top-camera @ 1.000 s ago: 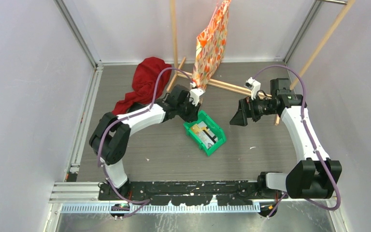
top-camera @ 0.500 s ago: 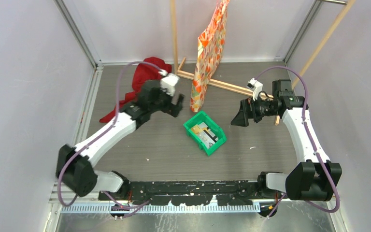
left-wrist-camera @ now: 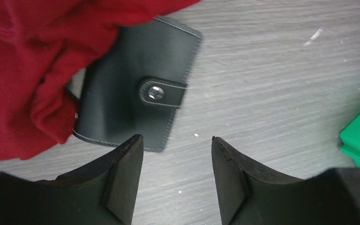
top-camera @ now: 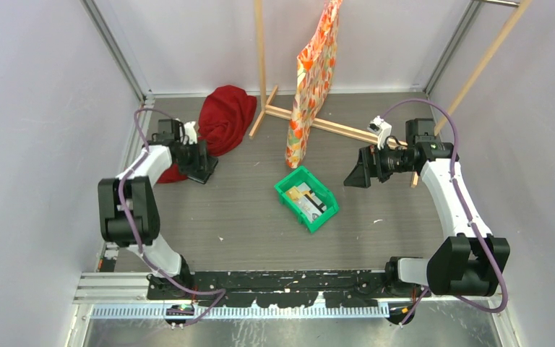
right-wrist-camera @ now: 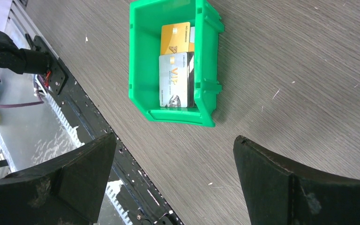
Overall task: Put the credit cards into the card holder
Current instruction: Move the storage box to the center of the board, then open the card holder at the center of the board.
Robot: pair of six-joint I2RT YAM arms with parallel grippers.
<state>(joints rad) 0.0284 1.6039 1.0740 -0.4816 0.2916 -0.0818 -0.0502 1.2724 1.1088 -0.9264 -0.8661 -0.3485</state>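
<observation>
grey credit card (right-wrist-camera: 173, 79) in the green tray (right-wrist-camera: 136, 56) reads "vip".

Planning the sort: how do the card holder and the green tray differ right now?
The card holder is black and snapped shut; the tray is green and open-topped. The holder lies partly under the red cloth; the tray sits uncovered. The tray holds the cards; the holder shows none. Both rest on the table.

Matt, seemingly leather card holder (left-wrist-camera: 122, 89)
</observation>
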